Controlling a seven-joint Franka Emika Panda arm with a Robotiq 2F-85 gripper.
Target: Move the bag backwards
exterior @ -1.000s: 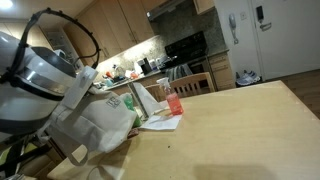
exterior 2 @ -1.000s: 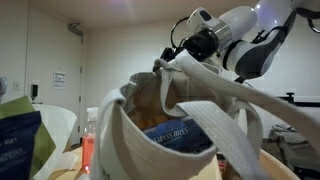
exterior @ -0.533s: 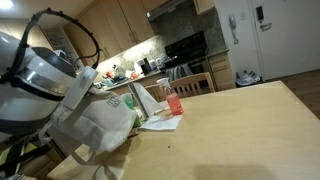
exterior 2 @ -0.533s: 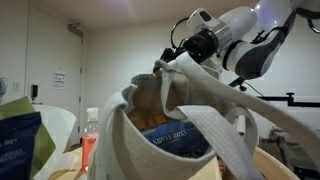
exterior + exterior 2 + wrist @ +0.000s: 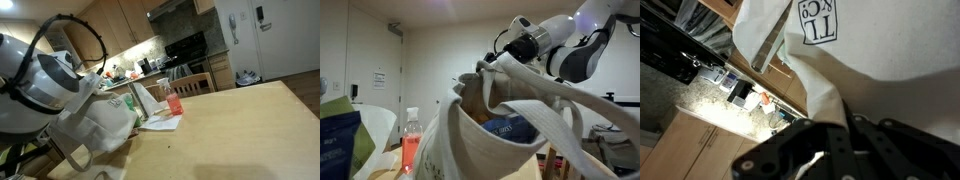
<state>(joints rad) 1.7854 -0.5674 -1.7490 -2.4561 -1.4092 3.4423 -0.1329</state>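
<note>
**A:** Start at the left. Where is the bag?

**B:** In an exterior view the arm (image 5: 35, 85) fills the left edge. The bag (image 5: 100, 125) slumps right below it, on the left end of the table (image 5: 240, 120). Just to its right lie some papers (image 5: 160, 122), and the bottle (image 5: 175, 101) stands on them. Beyond that there is only tabletop.

**A:** And the gripper?

**B:** The gripper (image 5: 488, 68) is clenched on the bag's top rim, about where the strap (image 5: 555, 100) joins it. The cloth runs taut from the jaws and the bag's mouth is pulled open. In the wrist view the fabric and its logo (image 5: 818, 20) hang close in front of the camera.

**A:** So how far along is it?

**B:** I'd say the grasp is made and the top of the bag is drawn up. I cannot tell whether its base is clear of the table. The bag sits close beside the bottle, so the shift backwards looks hardly begun. What is left is to carry or drag it back, set it down and let go.
</note>
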